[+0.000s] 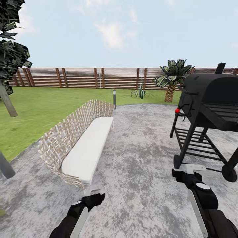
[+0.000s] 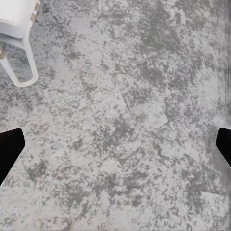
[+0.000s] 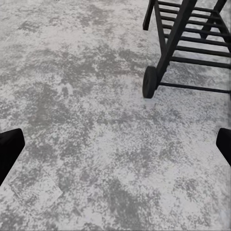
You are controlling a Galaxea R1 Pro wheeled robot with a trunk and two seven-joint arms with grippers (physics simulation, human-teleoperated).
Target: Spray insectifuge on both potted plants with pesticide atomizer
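I stand on the round grey stone patio [image 1: 142,148] of the garden, with green lawn [image 1: 43,109] beyond it. A small red tip [image 1: 177,110] shows at the black grill's left side; I cannot tell whether it is the pesticide atomizer. The potted plants are out of view. My left gripper [image 1: 95,199] hangs low over the patio, open and empty, its dark fingertips [image 2: 9,149] far apart above bare stone. My right gripper [image 1: 185,172] is open too, near the grill's wheel [image 3: 149,82], holding nothing.
A woven bench with a white cushion [image 1: 87,148] stands at left; its leg [image 2: 21,67] is close to my left gripper. A black grill [image 1: 211,109] stands at right. Further back are a grey post [image 1: 114,98], a palm-like plant [image 1: 172,79] and a slat fence [image 1: 99,78].
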